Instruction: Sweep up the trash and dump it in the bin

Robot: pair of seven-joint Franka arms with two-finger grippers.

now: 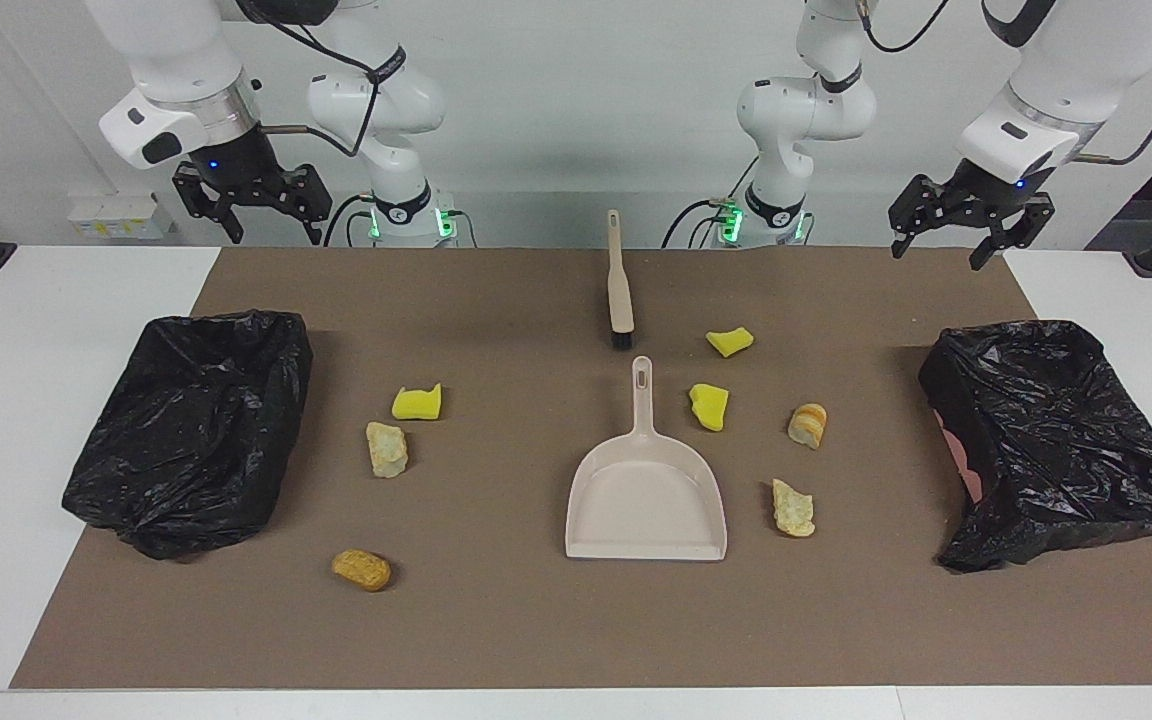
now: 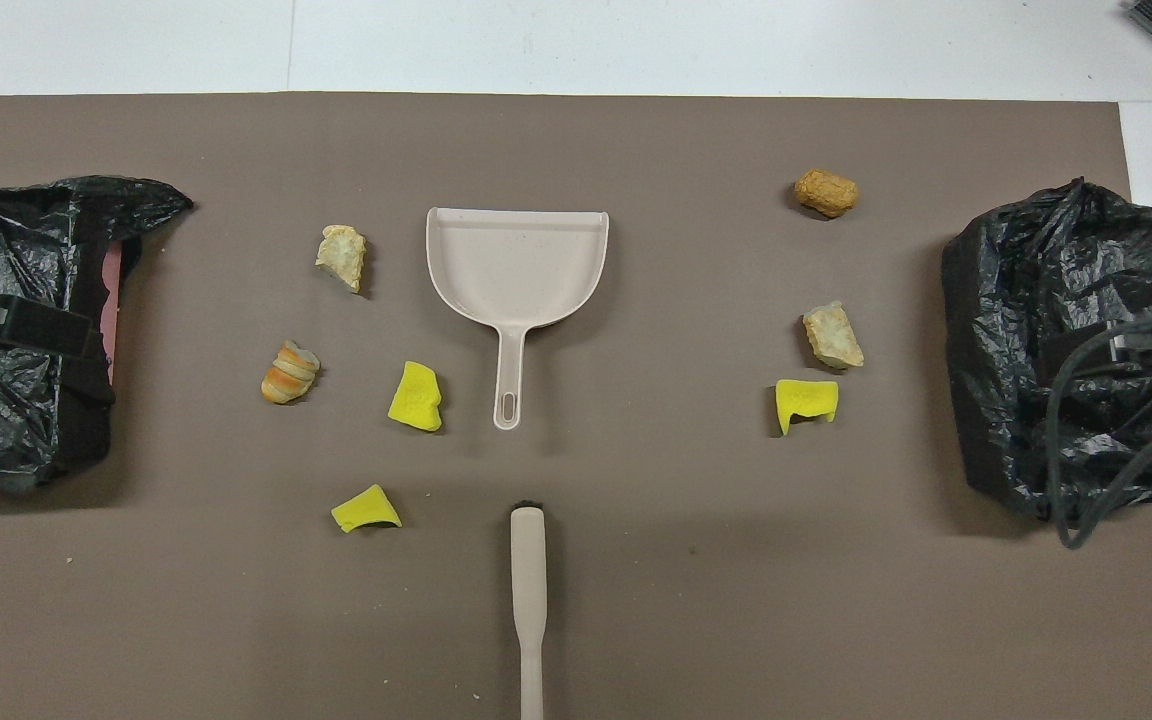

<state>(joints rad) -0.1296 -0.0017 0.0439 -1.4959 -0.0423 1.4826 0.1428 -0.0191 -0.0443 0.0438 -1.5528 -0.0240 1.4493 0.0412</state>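
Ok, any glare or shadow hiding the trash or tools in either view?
Facing view: soft, even light; the trash, brush and dustpan read clearly, with glossy highlights only on the bin liner. Overhead view: each lump throws just a short shadow, and a cable crosses the bin at the right arm's end.
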